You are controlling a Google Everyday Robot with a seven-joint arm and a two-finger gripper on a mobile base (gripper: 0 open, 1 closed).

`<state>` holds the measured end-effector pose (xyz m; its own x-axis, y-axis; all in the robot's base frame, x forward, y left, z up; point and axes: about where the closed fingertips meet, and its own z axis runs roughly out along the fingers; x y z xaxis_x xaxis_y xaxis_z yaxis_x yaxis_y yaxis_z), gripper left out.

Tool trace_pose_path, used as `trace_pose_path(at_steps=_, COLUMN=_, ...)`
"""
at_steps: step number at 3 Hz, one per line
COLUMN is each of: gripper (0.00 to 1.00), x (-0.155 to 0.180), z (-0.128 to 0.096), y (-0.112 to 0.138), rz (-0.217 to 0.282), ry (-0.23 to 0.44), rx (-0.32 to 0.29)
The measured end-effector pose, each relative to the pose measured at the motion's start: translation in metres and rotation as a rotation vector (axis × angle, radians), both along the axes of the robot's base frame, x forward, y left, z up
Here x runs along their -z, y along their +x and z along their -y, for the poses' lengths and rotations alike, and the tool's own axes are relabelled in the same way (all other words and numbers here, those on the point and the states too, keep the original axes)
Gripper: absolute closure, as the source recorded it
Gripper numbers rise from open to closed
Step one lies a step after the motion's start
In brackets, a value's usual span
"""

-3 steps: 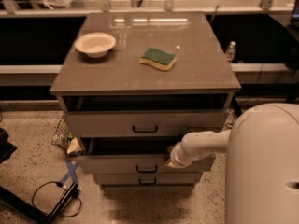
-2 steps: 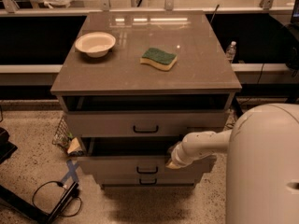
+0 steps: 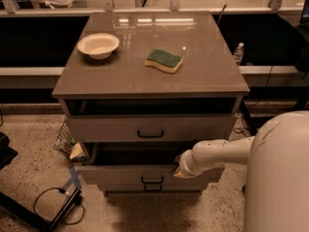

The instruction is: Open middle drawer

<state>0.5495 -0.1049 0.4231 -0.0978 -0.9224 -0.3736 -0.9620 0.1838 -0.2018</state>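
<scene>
The middle drawer (image 3: 116, 174) is a wide light-grey drawer with a small black bar handle (image 3: 152, 179). It stands pulled out from the cabinet, and a dark gap shows behind its front. My gripper (image 3: 180, 171) is at the end of the white arm (image 3: 217, 153), at the top edge of this drawer's front, right of the handle. The taller-fronted top drawer (image 3: 106, 127) above it stands slightly out. The lowest drawer (image 3: 152, 188) shows only as a thin strip below.
On the brown cabinet top (image 3: 203, 71) are a white bowl (image 3: 98, 45) and a green-and-yellow sponge (image 3: 164, 61). My white body (image 3: 280, 178) fills the lower right. A black cable and stand (image 3: 53, 207) lie on the floor at the lower left. A water bottle (image 3: 239, 52) stands behind on the right.
The middle drawer has slid a little further out toward the camera, and my gripper has moved with its front edge. The top drawer has not moved.
</scene>
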Motion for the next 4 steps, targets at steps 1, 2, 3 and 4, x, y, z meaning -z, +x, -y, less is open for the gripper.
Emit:
trace_pose_path(at_steps=1, gripper=1.00, x=-0.012, z=0.009, y=-0.037, rz=0.001, ry=0.020, rx=-0.019)
trace_pose_path(at_steps=2, gripper=1.00, x=-0.012, z=0.008, y=-0.037, rz=0.001, ry=0.020, rx=-0.019)
trace_pose_path(at_steps=3, gripper=1.00, x=-0.021, z=0.014, y=-0.061, rz=0.013, ry=0.038, rx=-0.041)
trace_pose_path(at_steps=4, gripper=1.00, x=-0.021, z=0.014, y=-0.061, rz=0.013, ry=0.038, rx=-0.041)
